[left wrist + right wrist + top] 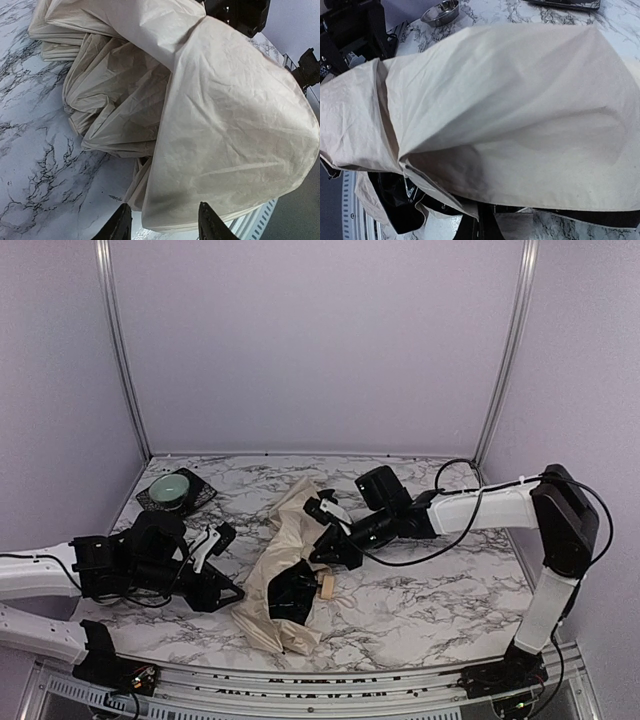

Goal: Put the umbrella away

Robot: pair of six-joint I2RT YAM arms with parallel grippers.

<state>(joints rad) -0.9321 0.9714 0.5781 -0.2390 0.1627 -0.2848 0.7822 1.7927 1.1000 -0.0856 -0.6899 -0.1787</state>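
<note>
The umbrella [280, 565] lies collapsed and crumpled on the marble table [420, 600], cream fabric with a black inner patch and its tan knob handle [326, 585] on the right side. My left gripper [225, 590] is open at the fabric's left edge. In the left wrist view the umbrella [225, 125] fills the frame just ahead of the open gripper [162, 226]. My right gripper [325, 552] sits over the fabric's right side. In the right wrist view its fingers [479, 231] are closed together under a fold of the umbrella [510, 110], pinching its edge.
A small pale green bowl [170, 490] sits on a dark mat [202, 490] at the back left; a steel bowl shows in the right wrist view [440, 11]. Purple walls enclose the table on three sides. A metal rail [330, 685] runs along the near edge.
</note>
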